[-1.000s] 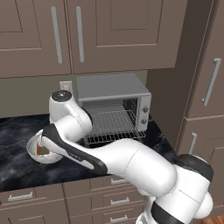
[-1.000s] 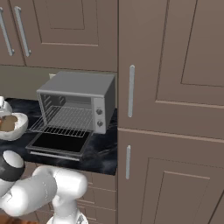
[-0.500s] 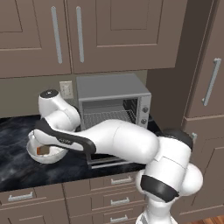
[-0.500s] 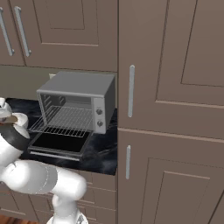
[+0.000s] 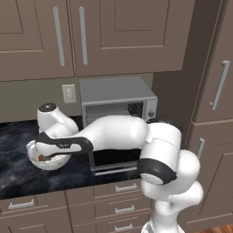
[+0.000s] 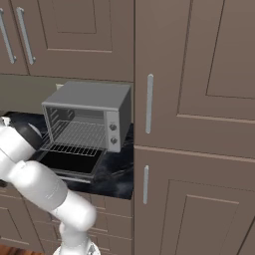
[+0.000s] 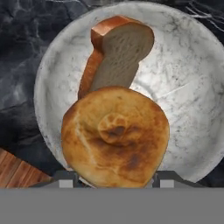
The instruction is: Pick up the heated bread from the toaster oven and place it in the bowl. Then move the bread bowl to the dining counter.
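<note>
1. Over the white-grey speckled bowl (image 7: 192, 87), my gripper (image 7: 113, 178) brackets the round golden bun (image 7: 115, 138); whether it grips, I cannot tell.
2. The bun could roll out if dropped on the brown bread slice (image 7: 117, 54).

A home kitchen: taupe panelled wall cabinets (image 5: 113, 34) with long bar handles hang above the gripper (image 5: 43, 157), a black marble-look worktop (image 5: 18, 175) over drawers (image 5: 113, 200) lies beneath it, and a silver toaster oven (image 6: 87, 117), door dropped open, stands just to its right beside a tall pantry cupboard (image 6: 194, 124).
</note>
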Controlling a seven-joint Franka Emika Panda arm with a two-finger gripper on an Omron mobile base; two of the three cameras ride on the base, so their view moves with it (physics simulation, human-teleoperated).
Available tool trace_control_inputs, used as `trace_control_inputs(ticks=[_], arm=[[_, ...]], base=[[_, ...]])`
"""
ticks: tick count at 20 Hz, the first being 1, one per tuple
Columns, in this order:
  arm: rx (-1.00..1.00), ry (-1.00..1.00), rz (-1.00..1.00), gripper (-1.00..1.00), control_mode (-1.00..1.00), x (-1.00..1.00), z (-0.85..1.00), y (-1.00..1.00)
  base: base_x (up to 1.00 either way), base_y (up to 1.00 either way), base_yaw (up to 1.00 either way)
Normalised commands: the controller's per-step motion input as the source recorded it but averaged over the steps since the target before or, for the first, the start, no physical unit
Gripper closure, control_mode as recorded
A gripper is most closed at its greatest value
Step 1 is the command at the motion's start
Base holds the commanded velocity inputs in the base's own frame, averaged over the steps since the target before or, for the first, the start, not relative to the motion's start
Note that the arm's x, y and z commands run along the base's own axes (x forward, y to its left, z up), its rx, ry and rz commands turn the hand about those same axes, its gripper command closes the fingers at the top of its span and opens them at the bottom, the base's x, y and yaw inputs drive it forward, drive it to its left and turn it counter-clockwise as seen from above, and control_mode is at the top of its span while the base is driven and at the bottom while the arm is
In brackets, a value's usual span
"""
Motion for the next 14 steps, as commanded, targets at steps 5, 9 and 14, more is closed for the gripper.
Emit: trace_control_inputs(ticks=[5,9,14], arm=[[0.0,0.0,0.0,1.0,-1.0,0.4,-0.26,0.24],[0.0,0.0,0.0,1.0,-1.0,0.32,-0.31,0.14],[0.0,-0.01,-0.01,-1.0,-1.0,0.28,-0.17,0.1]], base=[[0.0,0.0,0.0],[0.0,0.0,0.0],[0.0,0.0,0.0]])
